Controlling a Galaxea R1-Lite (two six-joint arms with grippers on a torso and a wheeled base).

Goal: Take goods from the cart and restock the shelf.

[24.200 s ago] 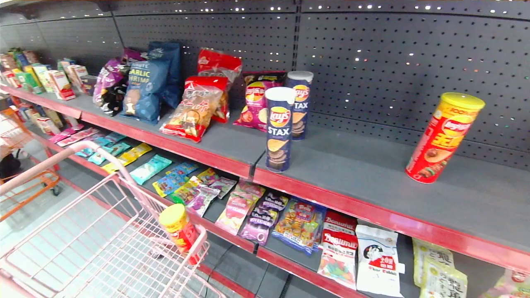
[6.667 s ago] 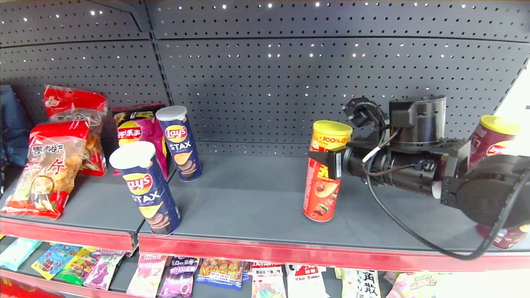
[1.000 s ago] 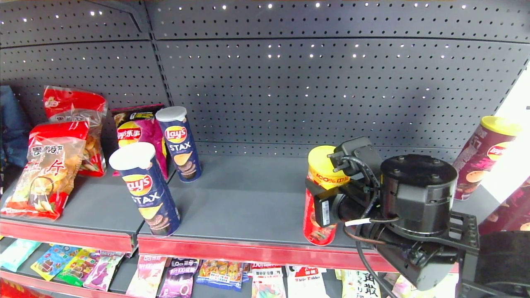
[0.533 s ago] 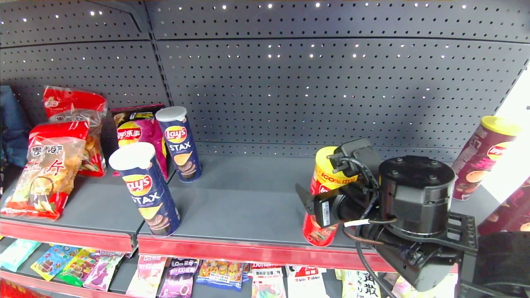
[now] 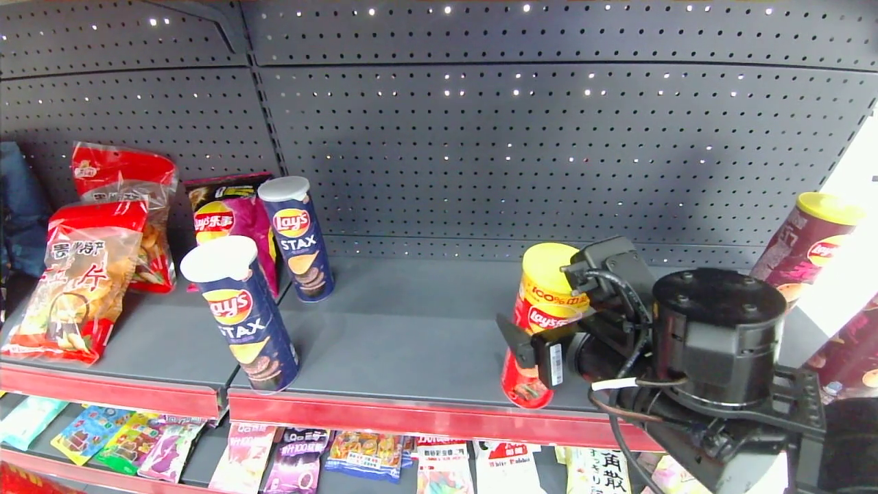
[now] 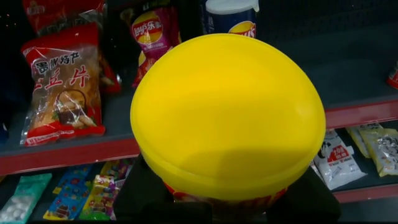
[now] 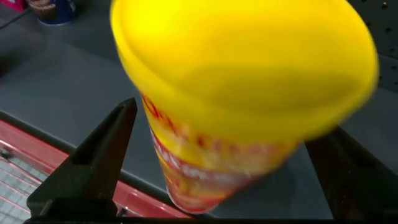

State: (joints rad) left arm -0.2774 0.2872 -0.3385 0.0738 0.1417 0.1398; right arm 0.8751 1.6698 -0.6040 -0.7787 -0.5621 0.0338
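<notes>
The red can [image 5: 540,319], with a yellow lid, stands on the grey shelf [image 5: 411,343], close to its red front edge and right of the middle. The right gripper [image 5: 531,346] sits at the can from the front right. Its fingers [image 7: 93,165] are spread open on either side of the can's body, and a gap shows between one finger and the can.

The left gripper [image 6: 221,204] holds a second can [image 6: 227,112], also yellow-lidded, in the air in front of the shelf. Its fingers [image 6: 134,199] are closed on the body just under the lid.

To the left on the shelf, a front blue can [image 5: 240,315] with a white lid stands at the edge. A back blue can [image 5: 298,237] stands farther in, just beside a purple bag [image 5: 223,219]. Red snack bags [image 5: 75,274] lie at the far left. A purple can [image 5: 802,247] stands at the far right. Flat packets [image 5: 363,453] lie on the lower shelf.
</notes>
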